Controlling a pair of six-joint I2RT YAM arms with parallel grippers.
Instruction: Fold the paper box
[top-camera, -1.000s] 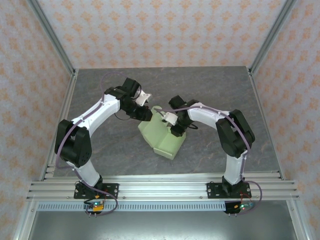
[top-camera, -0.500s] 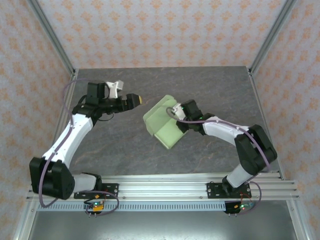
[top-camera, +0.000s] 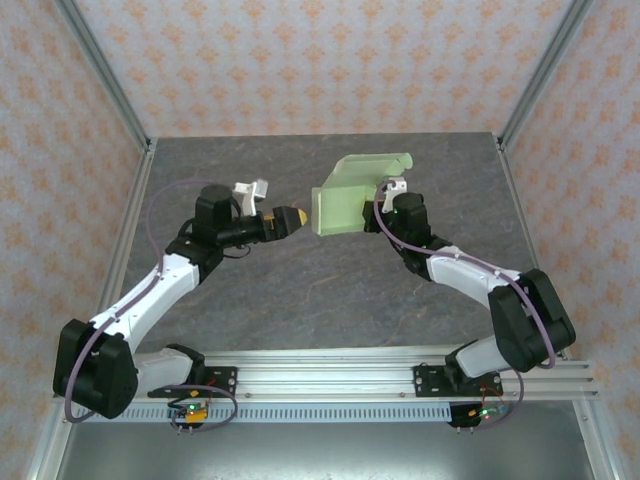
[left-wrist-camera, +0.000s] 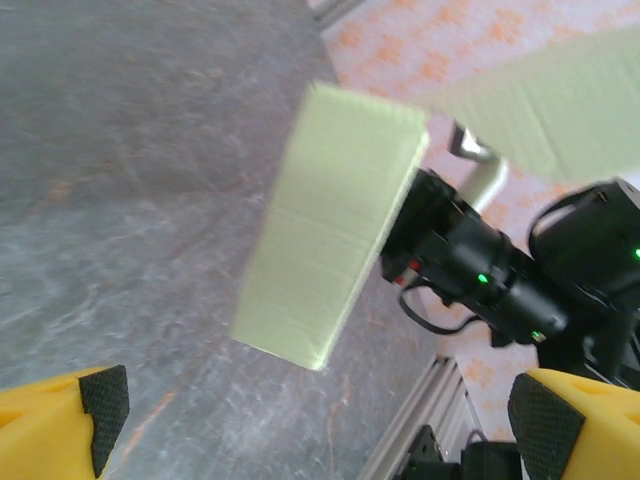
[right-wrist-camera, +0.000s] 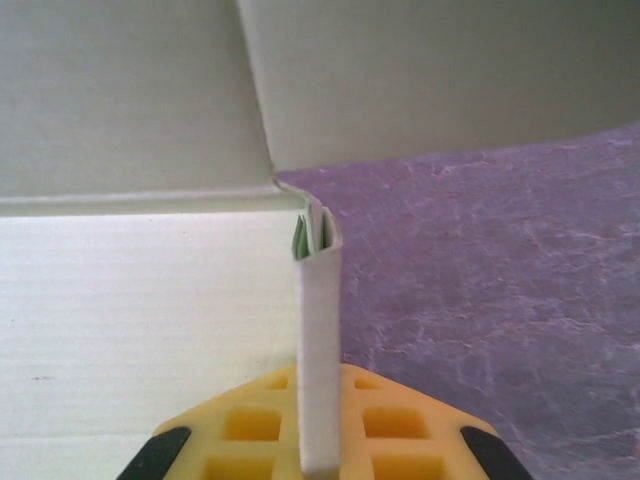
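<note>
paper box (top-camera: 352, 196): pale green card, partly folded, over the far middle of the table (top-camera: 300, 290), slightly right of centre. Top view shows a broad flat panel facing up, with a curled flap along its far right edge. In the left wrist view it reads as a slim rectangular slab (left-wrist-camera: 330, 225), tilted, with another card panel running off the top right corner. It looks lifted clear of the grey tabletop there; the top view can't confirm contact either way.

right gripper (top-camera: 388, 192): clamped on the box at its right side. In the right wrist view a thin doubled strip of card stands upright, pinched between the yellow fingers (right-wrist-camera: 205, 425), jaws closed onto it. Two larger panels spread above and left of the strip and meet at a crease. Marbled table surface lies to the right.

left gripper (top-camera: 290, 214): just beside the box's left edge and pointed at it; no contact as far as I can tell. Jaws are wide apart with nothing between them. The left wrist view has the yellow fingertips (left-wrist-camera: 50, 430) at opposite bottom corners, black pads (left-wrist-camera: 104, 405) facing inward, box ahead of them.

Both arms reach in from the near rail (top-camera: 320, 378). Patterned walls (top-camera: 320, 60) stand behind the table and at both sides.
</note>
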